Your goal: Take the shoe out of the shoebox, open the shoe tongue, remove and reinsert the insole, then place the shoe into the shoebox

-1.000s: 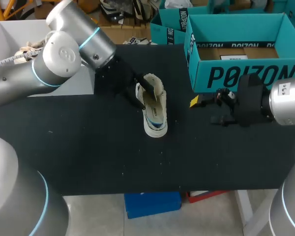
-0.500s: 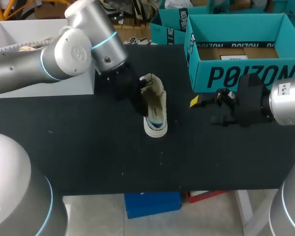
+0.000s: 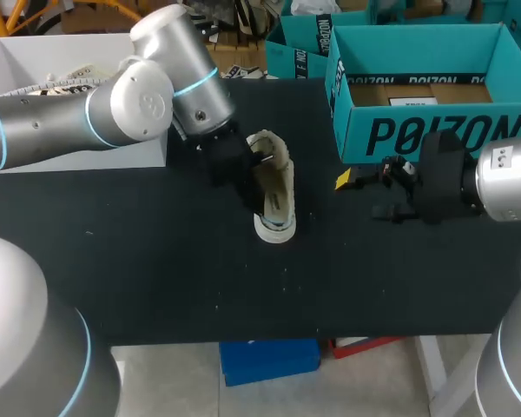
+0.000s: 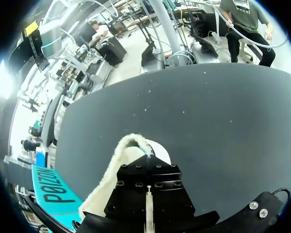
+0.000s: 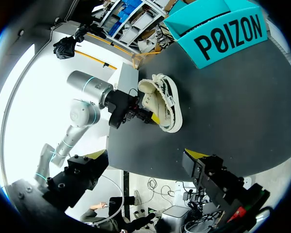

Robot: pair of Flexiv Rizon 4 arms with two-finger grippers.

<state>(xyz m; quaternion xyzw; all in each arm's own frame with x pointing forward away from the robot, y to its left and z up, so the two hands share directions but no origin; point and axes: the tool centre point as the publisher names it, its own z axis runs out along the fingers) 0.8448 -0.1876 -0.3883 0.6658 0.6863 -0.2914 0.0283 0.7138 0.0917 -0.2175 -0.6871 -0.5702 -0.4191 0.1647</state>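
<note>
- Left hand is pressed against the fleece-lined sneaker from its 10 o'clock side, right at the collar. Its own black body blocks my view, so I cannot tell whether it has a grip on anything.
- That spot suits work at the mouth of the sneaker, since the tongue and insole are both reached from there. I'd judge the step in hand to be the tongue or the insole, with the return to the box not yet begun.
- Out on the black desk, the sneaker lies with its toe to 12 o'clock and its heel to 6. The teal shoebox stands well apart at its 2 o'clock, open side up to take it back.
- Right hand hangs spread and empty at the sneaker's 3 o'clock, just in front of the shoebox wall. My guess is it waits there to steady the sneaker or take the insole.
</note>
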